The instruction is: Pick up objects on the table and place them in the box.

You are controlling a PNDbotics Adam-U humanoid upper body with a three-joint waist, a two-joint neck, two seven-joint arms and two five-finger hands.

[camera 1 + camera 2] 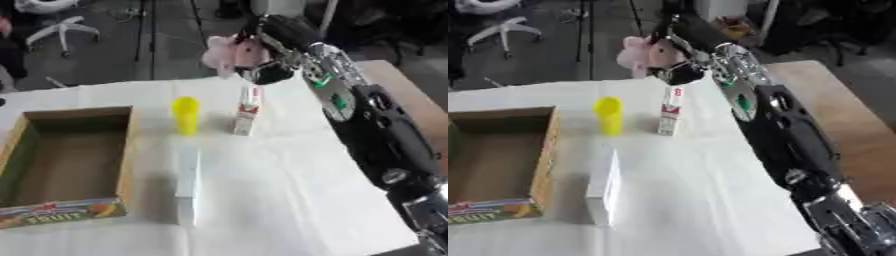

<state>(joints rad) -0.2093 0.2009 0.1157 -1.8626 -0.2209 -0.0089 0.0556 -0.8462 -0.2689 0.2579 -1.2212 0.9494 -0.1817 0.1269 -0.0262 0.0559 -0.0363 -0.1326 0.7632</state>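
Right hand is clutching the pink plush toy at twelve o'clock; it should be carrying it high toward the box at eight o'clock.

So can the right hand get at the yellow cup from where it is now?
Probably not yet: the right hand is curled round a pink toy, held above the table's far edge. The yellow cup stands clear, beside a carton.
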